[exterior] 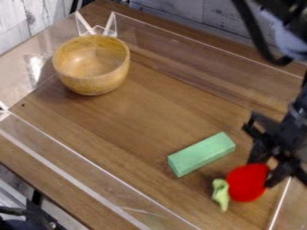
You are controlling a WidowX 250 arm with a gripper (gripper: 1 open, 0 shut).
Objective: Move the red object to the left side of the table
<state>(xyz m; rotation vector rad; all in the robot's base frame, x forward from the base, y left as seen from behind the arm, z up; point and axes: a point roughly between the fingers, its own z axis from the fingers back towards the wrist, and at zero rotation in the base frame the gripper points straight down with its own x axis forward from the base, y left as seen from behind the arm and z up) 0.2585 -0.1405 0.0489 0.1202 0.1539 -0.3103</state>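
So the end effector [267, 162] is right down at the red toy [249, 182], with its dark fingers against or over the far side of it. It's a blur in there, so I can't tell whether it has a real grip or is only touching. The toy sits just under the fingertips, on the near edge of the desk [138, 115], its pale green stem [221, 194] poking out to the left, away from the fingers. The green block [202, 154] is just beside it, also left of the end effector (close enough to get bumped, honestly). The bowl [92, 65] is well apart, far off to the upper left.

My guess is the toy's light, probably soft fabric, so not much weight to fight. Being round, it could squirt out if pinched off-centre. I'd take it across the fattest part of the red body and leave the stem alone, since that looks thin and bendy. Firm but gentle should do, then lift before heading left so the block stays put.
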